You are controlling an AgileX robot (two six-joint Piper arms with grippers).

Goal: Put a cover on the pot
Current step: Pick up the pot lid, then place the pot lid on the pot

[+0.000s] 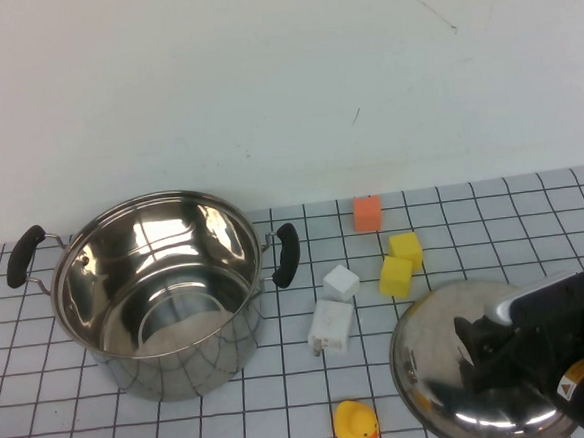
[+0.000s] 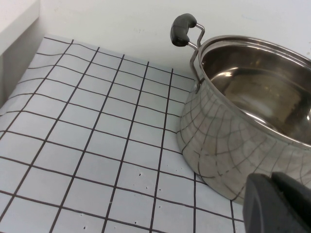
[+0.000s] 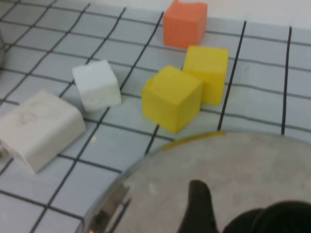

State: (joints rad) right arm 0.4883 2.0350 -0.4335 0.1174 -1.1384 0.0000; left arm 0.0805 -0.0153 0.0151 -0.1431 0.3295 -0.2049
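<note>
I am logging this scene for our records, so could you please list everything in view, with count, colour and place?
pot: one, shiny steel with black handles, uncovered, left part of the table.
lid: one, domed steel, flat on the table at front right, under the right gripper.
orange cube: one, near the wall, right of the pot.
yellow cubes: two, touching, in front of the orange cube.
white cube: one, between pot and yellow cubes.
white block: one, just in front of the white cube.
rubber duck: one, yellow, front edge, left of the lid.
table: white, black grid.
left gripper: in front of the pot.
right gripper: over the lid's centre.
</note>
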